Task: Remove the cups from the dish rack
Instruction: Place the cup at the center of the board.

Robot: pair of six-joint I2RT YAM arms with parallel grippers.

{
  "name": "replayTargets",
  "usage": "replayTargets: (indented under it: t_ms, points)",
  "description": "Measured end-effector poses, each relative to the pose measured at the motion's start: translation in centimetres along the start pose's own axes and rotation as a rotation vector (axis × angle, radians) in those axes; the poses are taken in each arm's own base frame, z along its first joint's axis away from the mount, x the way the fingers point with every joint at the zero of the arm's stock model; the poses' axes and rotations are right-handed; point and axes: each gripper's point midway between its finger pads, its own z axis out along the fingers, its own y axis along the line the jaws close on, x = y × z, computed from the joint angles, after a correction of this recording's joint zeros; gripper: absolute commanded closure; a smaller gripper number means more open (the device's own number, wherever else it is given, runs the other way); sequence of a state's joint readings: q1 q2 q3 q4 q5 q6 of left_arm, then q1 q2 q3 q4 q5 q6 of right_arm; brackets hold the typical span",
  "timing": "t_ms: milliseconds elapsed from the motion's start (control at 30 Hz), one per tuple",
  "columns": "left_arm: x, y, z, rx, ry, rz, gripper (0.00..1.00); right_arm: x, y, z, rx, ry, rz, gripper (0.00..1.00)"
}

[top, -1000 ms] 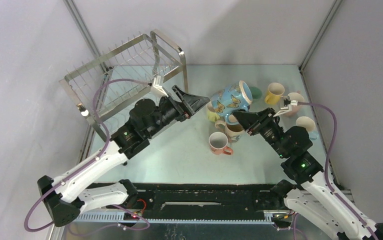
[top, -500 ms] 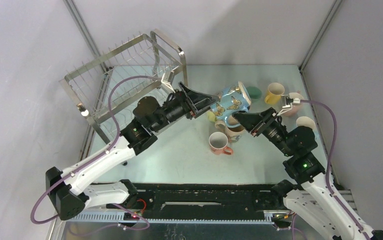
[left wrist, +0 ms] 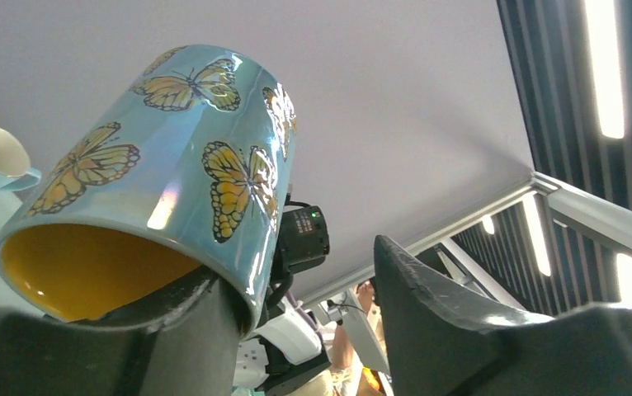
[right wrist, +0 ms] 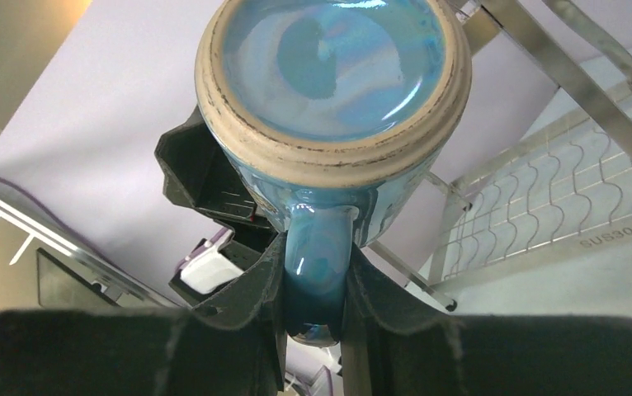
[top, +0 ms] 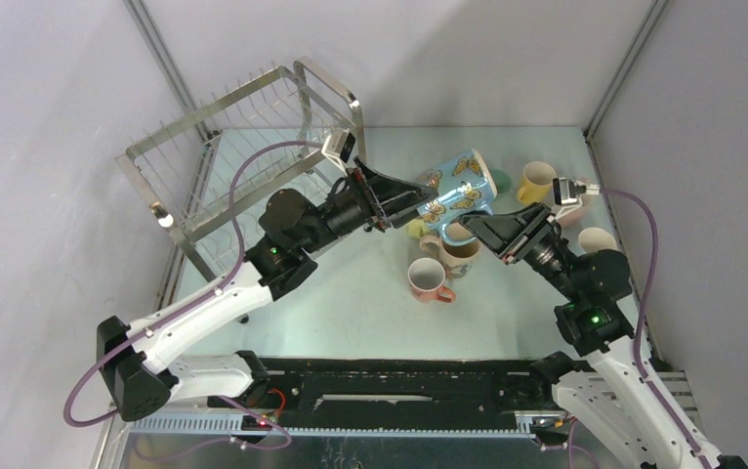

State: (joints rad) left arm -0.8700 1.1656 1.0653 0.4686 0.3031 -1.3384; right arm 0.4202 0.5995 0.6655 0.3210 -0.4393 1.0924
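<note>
Mug of glossy light-blue ceramic with yellow butterflies [top: 460,184] hangs tilted above the bench [top: 351,313], just off the right end of the shiny steel wire dish rack [top: 253,117]. Right hand [right wrist: 317,264] is clamped on its loop handle. Left hand [left wrist: 296,280] is apart, one finger inside the rim and the other clear of the wall. Pink mug [top: 429,280] and beige mug [top: 460,254] sit beneath, and bare bench lies nearer the arms.

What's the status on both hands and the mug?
Right hand shut on butterfly mug handle, mug aloft. Left hand open, one finger inside the rim. Loose cups crowd the table below.
</note>
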Motion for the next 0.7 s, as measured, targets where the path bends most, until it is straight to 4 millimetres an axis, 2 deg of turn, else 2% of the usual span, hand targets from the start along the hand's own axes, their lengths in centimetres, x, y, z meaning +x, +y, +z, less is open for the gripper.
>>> replayTargets:
  t_ms: [367,533,700]
  points:
    - [0.1,-1.6,2.0,0.049,0.03,-0.016,0.71,-0.7,2.2,-0.7,-0.071,-0.026,-0.011,1.0]
    - [0.5,-1.9,3.0,0.059,0.049,-0.019,0.99,-0.8,2.9,-1.4,-0.085,-0.037,-0.033,1.0]
    - [1.0,-2.3,3.7,0.062,0.076,-0.005,1.0,-0.7,2.9,-1.9,-0.069,-0.044,-0.05,1.0]
